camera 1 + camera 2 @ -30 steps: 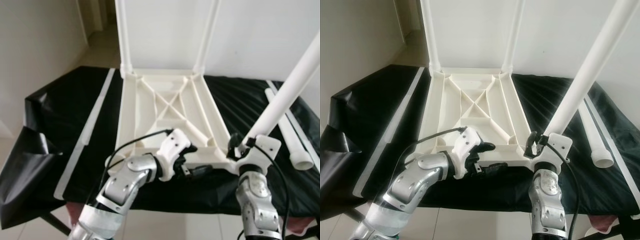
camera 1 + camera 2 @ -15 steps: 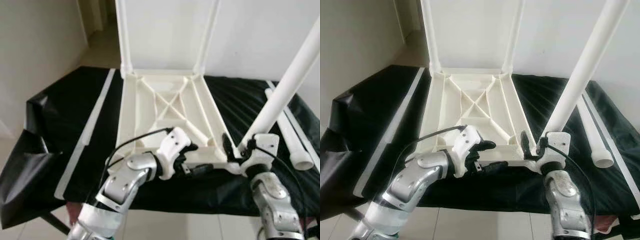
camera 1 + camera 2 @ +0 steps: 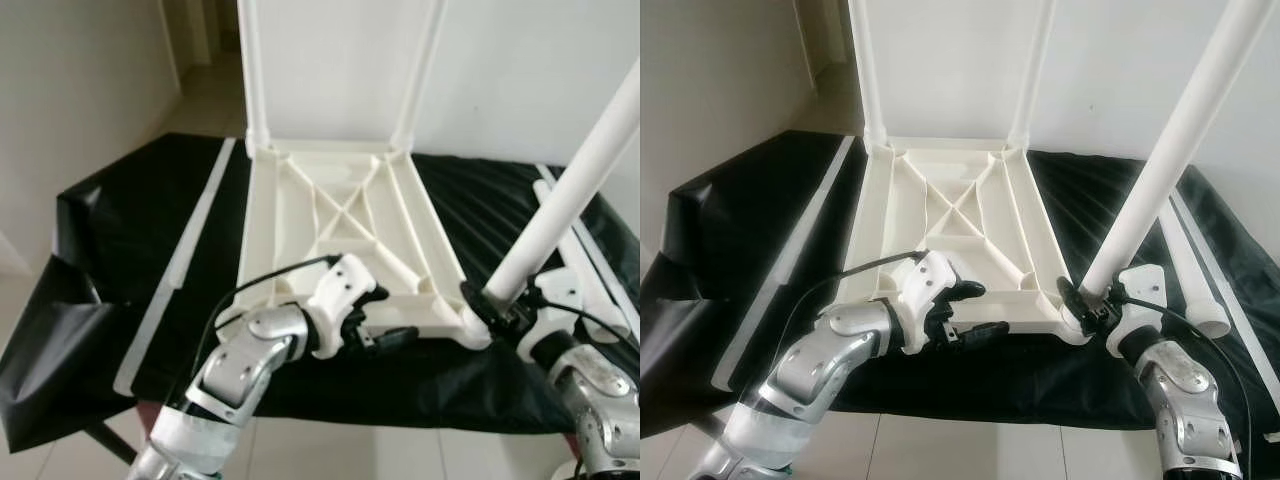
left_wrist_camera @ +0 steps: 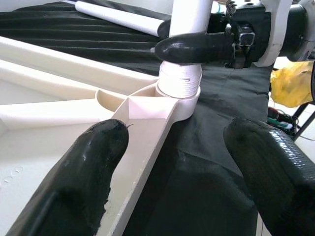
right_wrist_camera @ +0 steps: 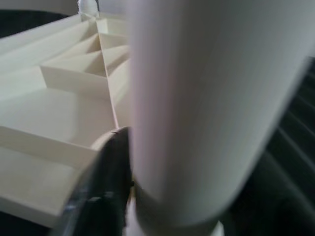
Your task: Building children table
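Since the earlier frames the right arm has swung out to the right; its gripper (image 3: pixel 1087 305) was behind the leg base with the wrist under it, now it reaches in from the right side, fingers clamped on the base of the white leg (image 3: pixel 1175 150) just above the near-right corner socket (image 4: pixel 180 86). Leg is tilted up to the right, seated in the socket. Left gripper (image 3: pixel 385 338) barely shifted, at the near edge of the tabletop (image 3: pixel 345 215), fingers (image 4: pixel 88 167) apart, one over the tabletop rim, the other over the black cloth (image 3: pixel 130 220); nothing held. Tabletop lies upside down, ribs up, on the cloth-covered table. Right of it, one loose white tube lies on the cloth, near the right arm. Left of it a long white strip (image 3: pixel 180 265) lies along the cloth. At the far corners two legs (image 3: pixel 252 70) stand upright against the white wall (image 3: pixel 1110 60). Yellow object (image 4: pixel 288 83) beyond the table edge in the left wrist view, unclear what.
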`<state>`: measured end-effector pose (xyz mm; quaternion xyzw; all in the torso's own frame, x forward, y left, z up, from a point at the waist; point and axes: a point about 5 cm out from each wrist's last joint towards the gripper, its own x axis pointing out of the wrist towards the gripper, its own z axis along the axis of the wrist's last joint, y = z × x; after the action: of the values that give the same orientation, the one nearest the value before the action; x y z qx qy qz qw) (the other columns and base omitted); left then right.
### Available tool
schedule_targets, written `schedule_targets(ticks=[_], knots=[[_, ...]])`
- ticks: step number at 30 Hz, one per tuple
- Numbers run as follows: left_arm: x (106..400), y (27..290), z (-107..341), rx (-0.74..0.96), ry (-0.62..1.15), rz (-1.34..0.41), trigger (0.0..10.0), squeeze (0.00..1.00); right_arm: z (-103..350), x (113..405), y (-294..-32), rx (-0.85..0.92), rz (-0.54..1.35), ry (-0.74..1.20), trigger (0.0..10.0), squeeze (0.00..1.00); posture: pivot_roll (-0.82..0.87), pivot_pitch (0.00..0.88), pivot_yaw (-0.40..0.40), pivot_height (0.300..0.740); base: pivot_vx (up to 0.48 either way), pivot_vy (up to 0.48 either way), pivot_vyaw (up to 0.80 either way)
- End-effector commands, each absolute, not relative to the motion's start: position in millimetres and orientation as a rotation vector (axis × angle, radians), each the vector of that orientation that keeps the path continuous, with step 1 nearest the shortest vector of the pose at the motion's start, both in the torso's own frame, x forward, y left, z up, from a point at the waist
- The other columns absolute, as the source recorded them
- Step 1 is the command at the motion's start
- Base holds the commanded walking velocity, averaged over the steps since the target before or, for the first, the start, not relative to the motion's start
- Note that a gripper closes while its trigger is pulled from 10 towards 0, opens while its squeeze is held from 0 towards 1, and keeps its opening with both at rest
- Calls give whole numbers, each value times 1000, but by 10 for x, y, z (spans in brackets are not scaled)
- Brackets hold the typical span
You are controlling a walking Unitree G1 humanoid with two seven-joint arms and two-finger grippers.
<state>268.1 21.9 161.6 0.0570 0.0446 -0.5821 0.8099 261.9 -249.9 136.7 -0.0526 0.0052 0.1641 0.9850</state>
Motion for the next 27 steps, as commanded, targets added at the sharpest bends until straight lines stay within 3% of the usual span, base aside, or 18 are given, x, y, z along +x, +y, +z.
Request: schedule_targets(ticks=[1,12,13,27], knots=[[2677,210,1643,146,90,-1237,10000,0,1350,2614,-2530,-111,343,18,0,0,23,0,-43,740,0,0,0],[2682,211,1652,142,89,-1232,10000,0,1308,2625,-2533,-61,315,18,0,0,25,0,-40,740,0,0,0],[2677,211,1642,141,92,-1232,10000,0,1297,2641,-2533,-44,272,9,10000,0,24,0,-38,740,0,0,0],[2677,223,1576,133,121,-1215,10000,0,1215,2747,-2212,52,-125,-8,10000,0,10,0,-23,740,0,0,0]])
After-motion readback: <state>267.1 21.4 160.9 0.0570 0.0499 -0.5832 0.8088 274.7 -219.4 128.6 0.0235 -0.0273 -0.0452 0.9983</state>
